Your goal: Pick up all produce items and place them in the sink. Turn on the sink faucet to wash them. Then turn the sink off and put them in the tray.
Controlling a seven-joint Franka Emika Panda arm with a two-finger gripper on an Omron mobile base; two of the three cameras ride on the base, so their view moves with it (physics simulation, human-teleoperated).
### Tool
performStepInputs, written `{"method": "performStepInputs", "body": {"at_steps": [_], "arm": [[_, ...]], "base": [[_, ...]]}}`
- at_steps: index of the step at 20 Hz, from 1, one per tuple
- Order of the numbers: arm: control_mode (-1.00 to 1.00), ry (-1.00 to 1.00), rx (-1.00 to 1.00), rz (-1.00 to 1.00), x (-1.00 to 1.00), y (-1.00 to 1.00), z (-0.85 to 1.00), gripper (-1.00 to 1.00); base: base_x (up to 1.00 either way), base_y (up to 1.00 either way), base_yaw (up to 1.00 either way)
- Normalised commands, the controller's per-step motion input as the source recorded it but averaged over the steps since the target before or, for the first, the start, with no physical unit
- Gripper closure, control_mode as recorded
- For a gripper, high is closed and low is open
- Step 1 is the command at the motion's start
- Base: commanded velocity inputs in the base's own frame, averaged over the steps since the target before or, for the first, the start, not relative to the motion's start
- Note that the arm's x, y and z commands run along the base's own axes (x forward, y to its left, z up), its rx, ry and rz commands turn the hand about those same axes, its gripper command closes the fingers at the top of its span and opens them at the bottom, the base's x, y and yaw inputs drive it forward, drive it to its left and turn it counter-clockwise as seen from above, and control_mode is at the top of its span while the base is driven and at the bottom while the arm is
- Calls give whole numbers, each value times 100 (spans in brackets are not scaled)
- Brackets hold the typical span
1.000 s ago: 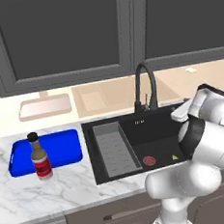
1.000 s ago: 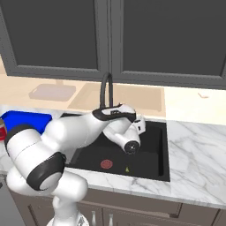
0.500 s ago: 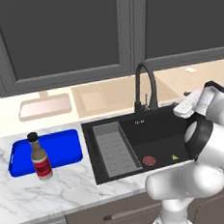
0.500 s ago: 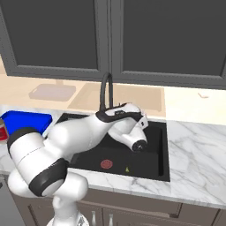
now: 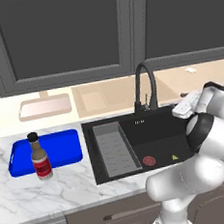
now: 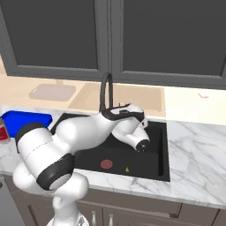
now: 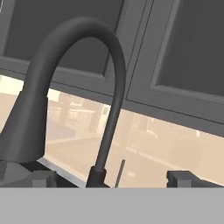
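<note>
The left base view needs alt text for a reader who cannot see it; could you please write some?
A white robot arm bends over a black sink holding a small yellow-green fruit, behind which stands a black gooseneck faucet. To the left, a brown bottle stands at a blue tray on the marble counter.

- We see the sink (image 6: 161, 150), black, set in the marble counter (image 6: 198, 176).
- Our arm (image 6: 88, 132) bends over the sink.
- The faucet (image 6: 106, 90) rises behind the sink.
- A small lime (image 6: 127, 169) lies beside the red drain (image 6: 106, 164).
- The blue tray (image 6: 26, 120) sits left of the sink.
</note>
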Motion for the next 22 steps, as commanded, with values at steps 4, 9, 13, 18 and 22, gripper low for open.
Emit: {"method": "performStepInputs", "body": {"at_steps": [4,9,13,18,22], "arm": [[-100,0,0,26,26,19,-12,-100],[-100,0,0,28,30,9,-7,-100],[-100,-2,0,15,11,6,-14,-100],[-100,-6,0,9,10,7,-16,-100],[-100,-3,0,6,12,16,-11,-100]], "base": [[0,0,0],[0,0,0],[0,0,0],[0,0,0],[0,0,0]]}}
